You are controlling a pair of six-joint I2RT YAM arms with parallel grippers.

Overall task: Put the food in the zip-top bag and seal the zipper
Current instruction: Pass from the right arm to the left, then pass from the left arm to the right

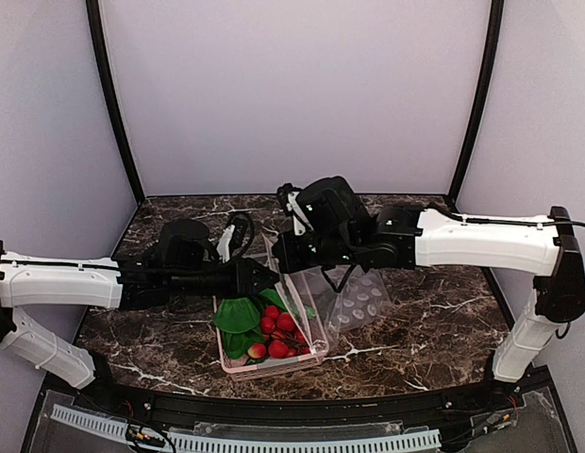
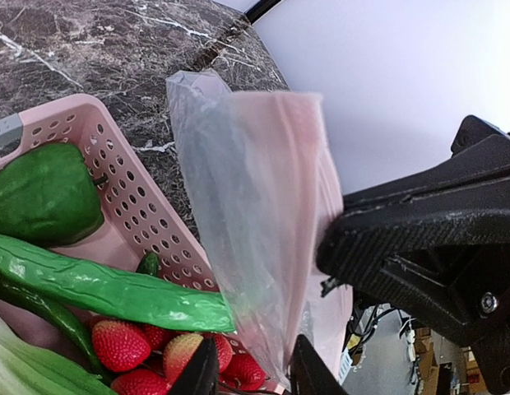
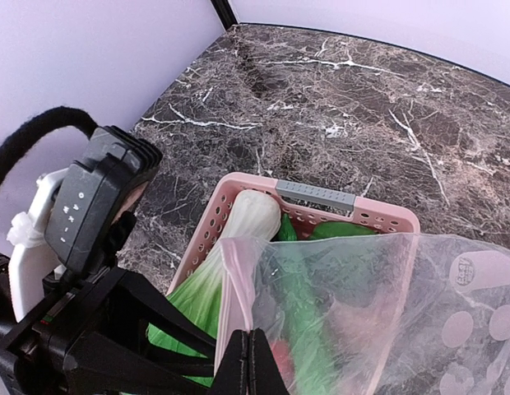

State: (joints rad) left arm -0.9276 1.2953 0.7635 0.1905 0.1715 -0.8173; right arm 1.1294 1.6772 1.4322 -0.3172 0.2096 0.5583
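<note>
My left gripper (image 2: pixel 253 374) stands narrow, its two fingertips a little apart, with the lower fold of the zip-top bag (image 2: pixel 255 206) hanging between them. I see strawberries (image 2: pixel 119 346) through the gap beside the film, so I judge I have no pinch on it yet. My right gripper (image 3: pixel 251 362) is fully closed on the bag's edge, at the pale zipper (image 3: pixel 228 280) strip, and holds the bag up over the far side of the pink basket (image 2: pixel 132 206).

All the food lies in the basket, none in the bag: the green pepper (image 2: pixel 41 193) against the wall, a long cucumber (image 2: pixel 107 288) across the strawberries, and the bok choy (image 3: pixel 247 222) along the rim. Seen from my right wrist, some of the greens show through the clear film.

What worries me is the film. It is thin and slack, and where my left fingers sit it looks folded. If I clamp there I may catch both walls together, and the mouth will stay flat instead of opening. If I catch only a sliver, it could slide out once I pull away from my right hand. Both hands are close over the basket, so a sideways tug could also drag the bag against the rim and shift the basket on the marble table (image 3: pixel 337 99).
</note>
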